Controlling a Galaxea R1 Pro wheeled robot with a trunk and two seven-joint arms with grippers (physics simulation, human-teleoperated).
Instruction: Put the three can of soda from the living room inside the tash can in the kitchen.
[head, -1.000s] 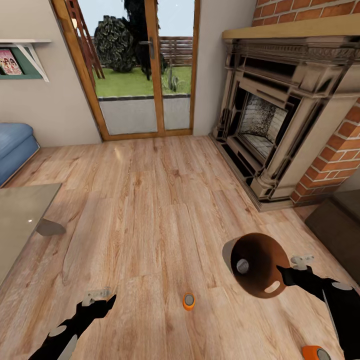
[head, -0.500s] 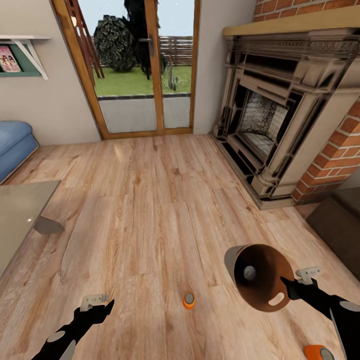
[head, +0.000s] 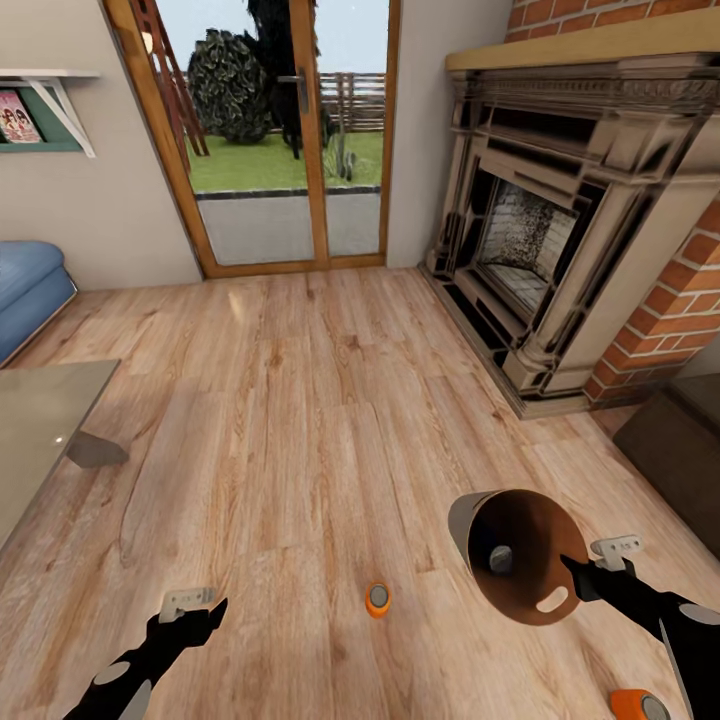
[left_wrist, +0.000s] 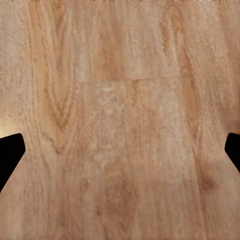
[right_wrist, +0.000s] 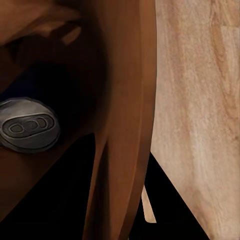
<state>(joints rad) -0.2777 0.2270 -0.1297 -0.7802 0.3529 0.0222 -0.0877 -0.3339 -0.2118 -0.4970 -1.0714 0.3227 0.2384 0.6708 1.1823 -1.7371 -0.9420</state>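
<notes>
My right gripper (head: 587, 570) is shut on the near rim of the tash can (head: 462, 520), which is tilted with its copper-brown inside facing me. Inside it lies a can of soda (head: 501, 558) with a grey top; the right wrist view shows its dark blue body and top (right_wrist: 29, 125) against the bin's wall (right_wrist: 120, 75). An orange can of soda (head: 377, 599) stands on the plank floor between my arms. Another orange can (head: 633, 706) lies by my right arm. My left gripper (head: 190, 604) hangs open over bare floor, its fingers (left_wrist: 10, 152) wide apart.
This is the living room: an ornate fireplace (head: 540, 250) and a brick column (head: 670, 320) stand at the right, and a glass door (head: 285, 140) at the back. The glass table (head: 40, 440) and the blue sofa (head: 30, 285) are at the left. A dark block (head: 680, 450) sits far right.
The tash can in my right gripper has shifted a little nearer and rightward. The can inside has slid lower. My left gripper has dropped slightly.
</notes>
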